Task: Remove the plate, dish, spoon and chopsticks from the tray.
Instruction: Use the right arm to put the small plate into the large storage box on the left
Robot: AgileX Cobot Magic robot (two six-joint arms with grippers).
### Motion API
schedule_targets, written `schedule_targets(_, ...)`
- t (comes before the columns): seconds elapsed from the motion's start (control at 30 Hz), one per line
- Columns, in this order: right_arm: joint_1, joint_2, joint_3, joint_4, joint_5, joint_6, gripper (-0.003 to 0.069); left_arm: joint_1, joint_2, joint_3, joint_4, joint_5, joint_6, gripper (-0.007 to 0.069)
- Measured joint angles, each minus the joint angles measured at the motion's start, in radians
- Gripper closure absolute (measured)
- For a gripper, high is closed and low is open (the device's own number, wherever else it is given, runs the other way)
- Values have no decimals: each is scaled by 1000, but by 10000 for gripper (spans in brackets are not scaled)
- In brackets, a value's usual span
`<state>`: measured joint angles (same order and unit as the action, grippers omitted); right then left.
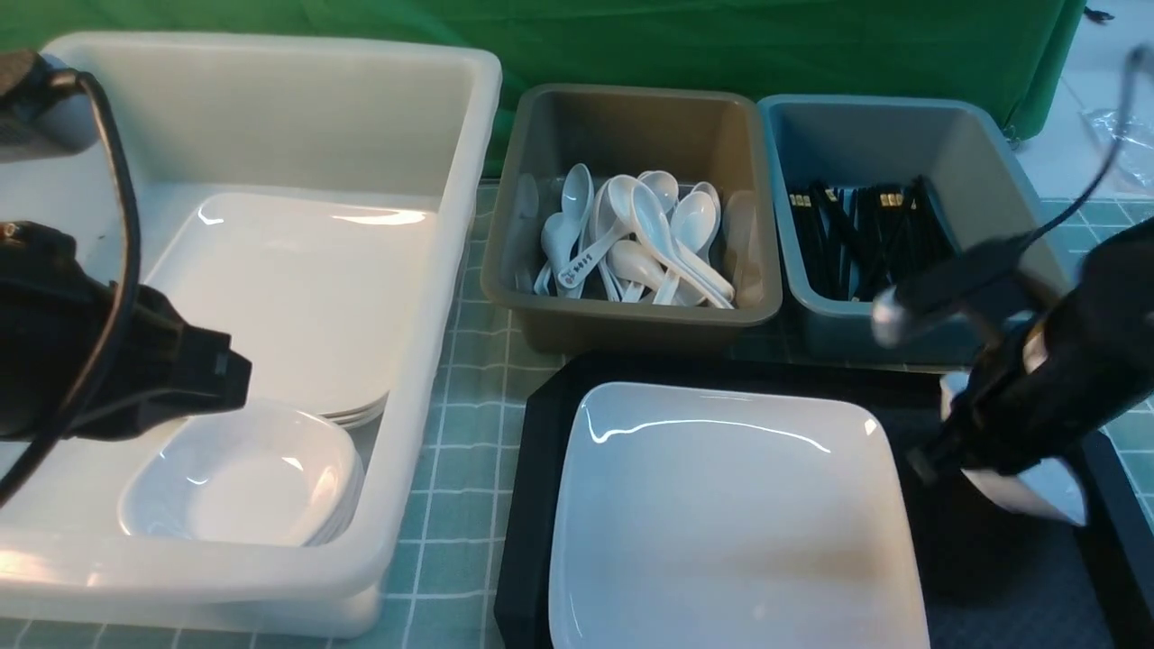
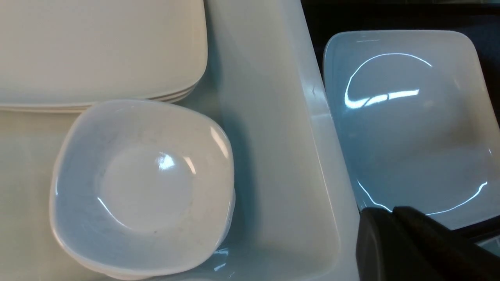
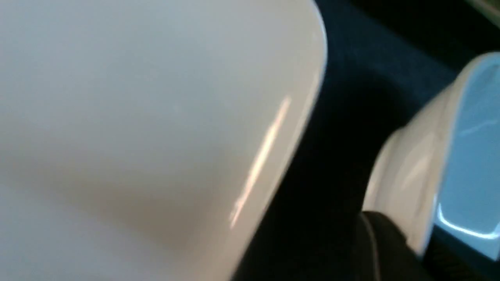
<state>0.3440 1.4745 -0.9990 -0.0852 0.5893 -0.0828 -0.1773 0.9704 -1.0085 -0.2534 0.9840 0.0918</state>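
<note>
So the plate [image 1: 735, 514] is parked on the tray [image 1: 532, 505], filling its left part. The dish [image 1: 1028, 491] is tipped up at the tray's right end, rim pinched by the right gripper [image 1: 933, 464]. Left gripper [image 1: 216, 370] is seen closed and empty over the tub [image 1: 424, 379] left of the tray.

Probably a lab bench staged as a canteen dish-return station. A green cloth backdrop [image 1: 721, 45] hangs at 12 o'clock, and a checked green mat [image 1: 469, 379] covers the table. A white tub [image 1: 270, 50] of plates [image 1: 297, 297] sits at 9 o'clock, a grey tub [image 1: 631, 320] of spoons [image 1: 631, 234] at 12, a blue tub [image 1: 784, 180] of black sticks [image 1: 865, 234] at 1, and a black tray [image 1: 527, 505] at 5.
</note>
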Motion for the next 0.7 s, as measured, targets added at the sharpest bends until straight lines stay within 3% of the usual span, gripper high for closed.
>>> schedule_targets(0.03,1,-8,-6,10,-2,-12,599,0,0,0,0,0,-3,615)
schedule_targets(0.13,40,-92,-91,201,-34,-144,599,0,0,0,0,-24,-25,615)
schedule_targets(0.23,146,-88,-227,375,-55,-284,599,0,0,0,3,-49,-65,615)
schedule_targets(0.27,154,-85,-236,375,-55,-291,599,0,0,0,4,-50,-69,615)
schedule_targets(0.3,227,-47,-310,423,-64,-327,599,0,0,0,17,-58,-101,615)
schedule_targets(0.43,400,93,-502,458,-75,-355,599,0,-2,0,87,-60,-192,615)
schedule_targets(0.5,436,138,-549,463,-79,-356,599,0,-5,0,135,-60,-223,615)
schedule_targets(0.7,584,412,-801,466,-90,-357,599,0,-83,0,478,0,-498,615)
